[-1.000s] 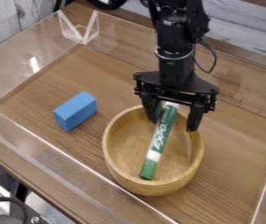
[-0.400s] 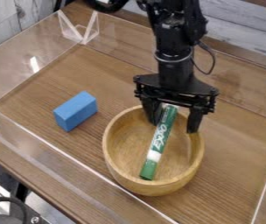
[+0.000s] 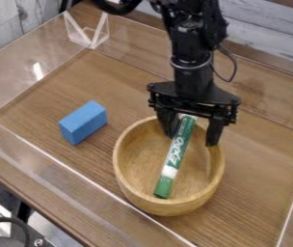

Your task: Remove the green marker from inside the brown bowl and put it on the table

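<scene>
**Operator:** Nothing has shifted since a second back, as far as I can see. My gripper (image 3: 188,125) hangs where it hung, and the green marker (image 3: 173,157) lies just as it lay.

**Second:** Take me from the near side outward, using the bowl as your mark.

**Operator:** Nearest me is the front rim of the brown bowl (image 3: 146,198). The marker's foot rests low inside, close to that front wall. From there its long axis climbs away from me, leaning slightly right, and its far tip leans against the back wall.

**Second:** And your tool?

**Operator:** It sits over the back rim, pointing straight down, fingers spread wide and pinching nothing. The marker's far tip sits between them, or just below; I can't tell if anything touches.

**Second:** So the grab?

**Operator:** I judge the fingers straddle the barrel crosswise already, so closing on that upper end should do.

**Second:** Beyond that?

**Operator:** Bare table (image 3: 272,145) right of the bowl; a blue block (image 3: 82,122) left of it.
</scene>
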You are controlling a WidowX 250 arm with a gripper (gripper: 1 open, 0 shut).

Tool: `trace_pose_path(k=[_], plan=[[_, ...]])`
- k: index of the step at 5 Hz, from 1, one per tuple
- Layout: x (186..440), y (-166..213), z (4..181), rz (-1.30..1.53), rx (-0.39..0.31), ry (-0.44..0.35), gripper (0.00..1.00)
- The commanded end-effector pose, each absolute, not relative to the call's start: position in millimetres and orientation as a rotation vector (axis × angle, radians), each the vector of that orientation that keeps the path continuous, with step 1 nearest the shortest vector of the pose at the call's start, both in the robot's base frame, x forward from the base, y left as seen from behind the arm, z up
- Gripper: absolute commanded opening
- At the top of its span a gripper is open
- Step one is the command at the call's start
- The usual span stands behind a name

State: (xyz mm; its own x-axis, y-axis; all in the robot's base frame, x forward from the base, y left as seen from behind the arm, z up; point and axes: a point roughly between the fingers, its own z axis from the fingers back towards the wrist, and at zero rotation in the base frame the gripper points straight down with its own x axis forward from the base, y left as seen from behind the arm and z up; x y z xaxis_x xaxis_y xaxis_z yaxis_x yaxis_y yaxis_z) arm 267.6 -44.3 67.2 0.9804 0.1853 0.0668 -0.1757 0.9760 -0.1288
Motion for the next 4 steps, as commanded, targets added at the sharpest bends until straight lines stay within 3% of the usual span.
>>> trace_pose_path(k=[1, 4], plan=[[273, -43, 73.9, 0.187, -0.130, -0.110, 1.00], [261, -49, 67.2, 0.193, -0.121, -0.093, 1.00]])
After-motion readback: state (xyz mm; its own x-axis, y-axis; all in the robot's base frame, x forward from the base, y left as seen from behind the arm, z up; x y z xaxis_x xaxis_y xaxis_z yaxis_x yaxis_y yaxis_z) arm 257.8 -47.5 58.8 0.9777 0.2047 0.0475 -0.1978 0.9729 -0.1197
